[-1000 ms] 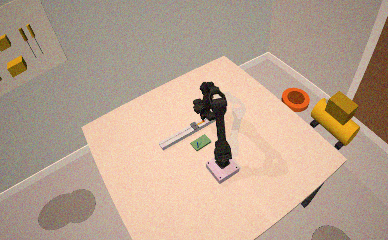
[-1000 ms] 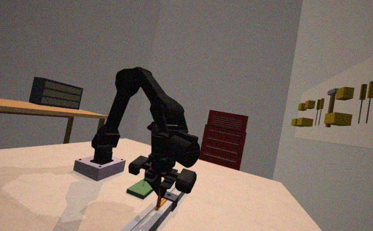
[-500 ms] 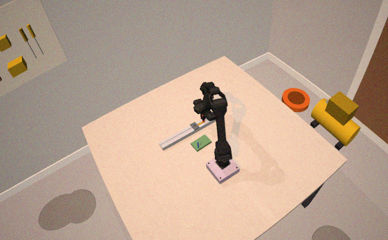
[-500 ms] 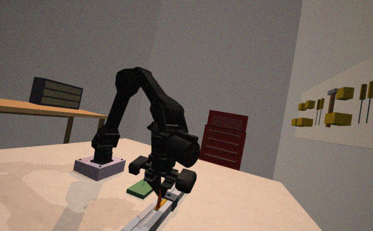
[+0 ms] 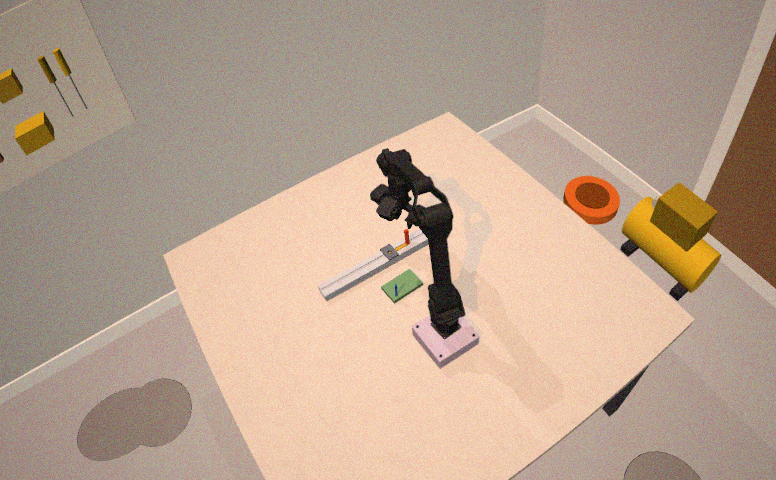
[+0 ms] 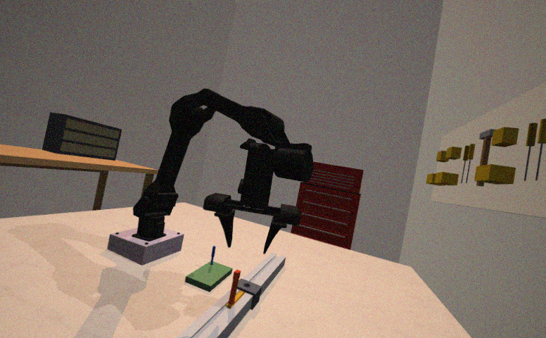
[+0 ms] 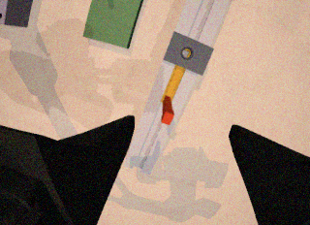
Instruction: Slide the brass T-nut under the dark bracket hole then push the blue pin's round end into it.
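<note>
Gripper (image 5: 401,217) (image 6: 246,249) (image 7: 182,126) open, fingers spread wide, nothing between them, tips up in the air over the rail area and apart from the orange handle (image 5: 406,236) (image 6: 234,288) (image 7: 168,113). Brass T-nut (image 5: 401,246) (image 6: 236,298) (image 7: 173,84) is in the slot of the aluminum rail (image 5: 350,277) (image 6: 274,267) (image 7: 203,16), its strip running along the slot up to the dark bracket (image 5: 385,249) (image 6: 252,288) (image 7: 174,48). Handle sticks up at the strip's end, outside the bracket, on its near side in the exterior view. Some brass color shows through the bracket hole in the wrist view; exact centering under it, can't tell. Blue pin (image 5: 396,290) (image 6: 212,254) stands roughly upright in the green tray (image 5: 407,282) (image 6: 209,277) (image 7: 116,21), not in the hole. Tray sits left of the rail in the exterior view, apart from it. Arm (image 5: 440,261) (image 6: 171,159) stands on a pale base block (image 5: 440,355) (image 6: 121,246) (image 7: 16,14), farther left, arching right to the gripper. Red tool chest (image 6: 330,201) at far right, beyond the table (image 5: 321,368) (image 6: 351,293) (image 7: 271,65).
</note>
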